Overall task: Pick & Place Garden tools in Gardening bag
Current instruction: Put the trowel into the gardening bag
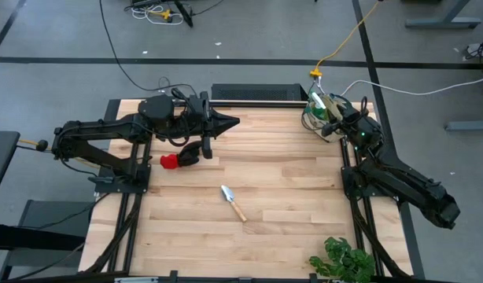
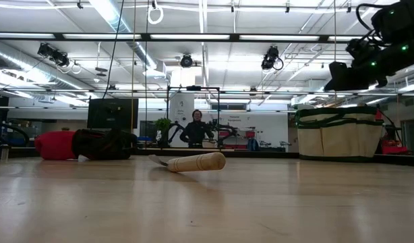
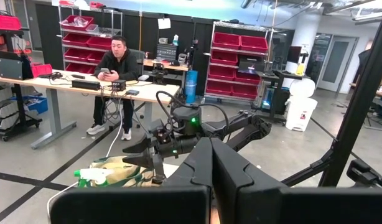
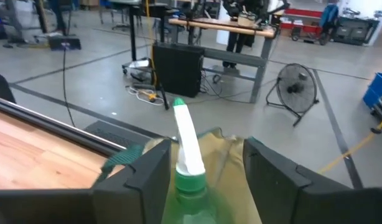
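My right gripper (image 4: 200,171) stands open around the bottle (image 4: 190,163) in the bag (image 1: 318,112); next I'd take the stiff, light trowel (image 1: 233,201) mid-surface by its wooden handle.

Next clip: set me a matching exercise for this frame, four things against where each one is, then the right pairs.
Things:
1. spray bottle
2. trowel
3. glove
4. plant

Places:
A. lying alone near the middle of the table
B. at the table's near right corner
C. in the bag, between the right gripper's open fingers
D. on the table just below the left gripper

Pairs: 1-C, 2-A, 3-D, 4-B
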Robot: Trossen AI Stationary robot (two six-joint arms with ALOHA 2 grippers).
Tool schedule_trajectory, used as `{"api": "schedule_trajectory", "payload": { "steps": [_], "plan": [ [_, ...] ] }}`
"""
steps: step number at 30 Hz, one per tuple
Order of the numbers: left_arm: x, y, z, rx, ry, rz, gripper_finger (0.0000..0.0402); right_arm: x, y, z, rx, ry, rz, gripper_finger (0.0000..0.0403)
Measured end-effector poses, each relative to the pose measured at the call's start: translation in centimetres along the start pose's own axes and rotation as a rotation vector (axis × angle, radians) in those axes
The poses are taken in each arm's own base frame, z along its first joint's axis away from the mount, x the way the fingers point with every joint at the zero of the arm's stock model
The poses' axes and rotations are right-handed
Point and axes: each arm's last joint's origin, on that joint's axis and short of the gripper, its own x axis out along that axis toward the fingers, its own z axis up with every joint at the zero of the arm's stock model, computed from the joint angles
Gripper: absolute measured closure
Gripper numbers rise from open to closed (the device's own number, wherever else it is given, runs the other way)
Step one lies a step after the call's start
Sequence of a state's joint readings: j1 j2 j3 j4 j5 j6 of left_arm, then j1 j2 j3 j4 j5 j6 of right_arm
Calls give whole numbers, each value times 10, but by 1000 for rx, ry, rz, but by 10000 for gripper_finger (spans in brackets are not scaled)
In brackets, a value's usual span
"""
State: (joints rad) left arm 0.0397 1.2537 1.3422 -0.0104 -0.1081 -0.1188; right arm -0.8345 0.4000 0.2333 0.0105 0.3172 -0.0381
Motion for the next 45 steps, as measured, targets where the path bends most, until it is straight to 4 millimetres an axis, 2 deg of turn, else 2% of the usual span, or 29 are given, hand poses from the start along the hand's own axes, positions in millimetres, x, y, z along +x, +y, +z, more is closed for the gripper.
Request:
{"api": "schedule_trajectory", "payload": {
  "steps": [5, 17, 29, 35, 45],
  "plan": [
    [0, 0, 0, -13, -6, 9, 400, -1, 1, 5, 3, -16, 56, 202],
    [0, 0, 2, -21, -22, 17, 400, -18, -5, 57, -42, -58, 110, 202],
    [0, 0, 2, -18, -21, 16, 400, -32, -10, 86, -98, -83, 120, 202],
    [0, 0, 2, -18, -20, 6, 400, -41, -14, 104, -68, -97, 127, 202],
    [0, -1, 2, -17, -16, -25, 400, -44, -8, 110, -71, -65, 336, 206]
  ]
}}
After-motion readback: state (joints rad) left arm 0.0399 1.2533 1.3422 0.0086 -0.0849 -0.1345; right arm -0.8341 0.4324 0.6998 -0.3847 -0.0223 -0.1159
